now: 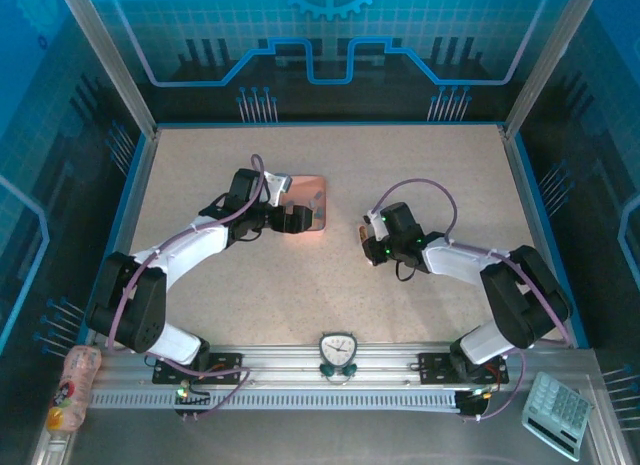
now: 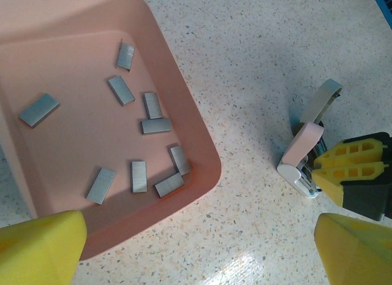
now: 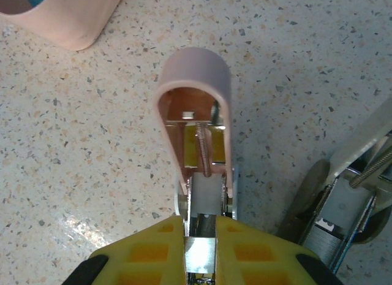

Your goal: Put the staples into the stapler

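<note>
Right gripper (image 3: 200,239) pinched a silvery staple strip at the channel of the hinged-open pale pink mini stapler (image 3: 195,107) on the speckled tabletop (image 2: 257,58).
Short grey ribbed staple strips (image 2: 156,125) lay scattered in the smooth, round-cornered salmon-pink tray (image 2: 202,144) nearby; the left gripper (image 2: 202,248), jaws spread wide, hung above its corner.

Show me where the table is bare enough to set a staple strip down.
Bare table runs between the rim of the tray and the stapler; a wider stretch lies in front of the tray, toward the near edge. Crowded: the tray floor, strewn with staples, and the spot where the right gripper holds a staple strip at the stapler.
</note>
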Action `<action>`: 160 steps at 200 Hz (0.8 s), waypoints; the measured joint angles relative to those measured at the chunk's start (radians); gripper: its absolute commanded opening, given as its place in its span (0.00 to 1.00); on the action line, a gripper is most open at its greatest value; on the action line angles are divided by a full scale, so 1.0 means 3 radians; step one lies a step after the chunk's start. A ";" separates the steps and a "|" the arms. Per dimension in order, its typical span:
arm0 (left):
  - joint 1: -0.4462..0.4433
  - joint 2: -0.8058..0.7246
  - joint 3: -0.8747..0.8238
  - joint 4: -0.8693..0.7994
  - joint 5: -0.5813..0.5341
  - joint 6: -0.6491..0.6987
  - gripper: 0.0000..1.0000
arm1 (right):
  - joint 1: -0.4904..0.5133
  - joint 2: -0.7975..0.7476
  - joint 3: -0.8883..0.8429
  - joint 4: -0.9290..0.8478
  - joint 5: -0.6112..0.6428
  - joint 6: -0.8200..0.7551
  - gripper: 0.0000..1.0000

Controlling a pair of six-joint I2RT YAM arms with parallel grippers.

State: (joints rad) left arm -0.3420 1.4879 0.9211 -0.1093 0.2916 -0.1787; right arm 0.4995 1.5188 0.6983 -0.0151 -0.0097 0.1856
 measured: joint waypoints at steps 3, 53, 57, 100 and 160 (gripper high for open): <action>0.0000 0.0000 0.0000 0.0000 0.0000 0.0000 0.97 | 0.0000 0.0000 0.0000 0.0000 0.0011 0.0004 0.16; 0.0000 0.0000 0.0001 0.0000 0.0000 0.0000 0.97 | 0.0015 0.0000 0.0001 -0.0001 0.0098 0.0008 0.15; 0.0000 0.0000 0.0001 0.0000 0.0000 0.0000 0.97 | 0.0015 0.0000 0.0001 -0.0001 0.0098 0.0008 0.15; 0.0000 0.0000 0.0001 0.0000 0.0000 0.0000 0.97 | 0.0015 -0.0067 0.0001 0.0000 0.0095 -0.0022 0.16; 0.0000 0.0015 0.0001 -0.0006 0.0001 0.0000 0.96 | 0.0011 -0.0229 0.0000 -0.0009 0.0088 -0.0183 0.16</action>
State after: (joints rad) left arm -0.3420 1.4925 0.9215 -0.1112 0.2920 -0.1787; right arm 0.5030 1.4502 0.6983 -0.0177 0.0166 0.1307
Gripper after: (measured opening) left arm 0.962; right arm 0.159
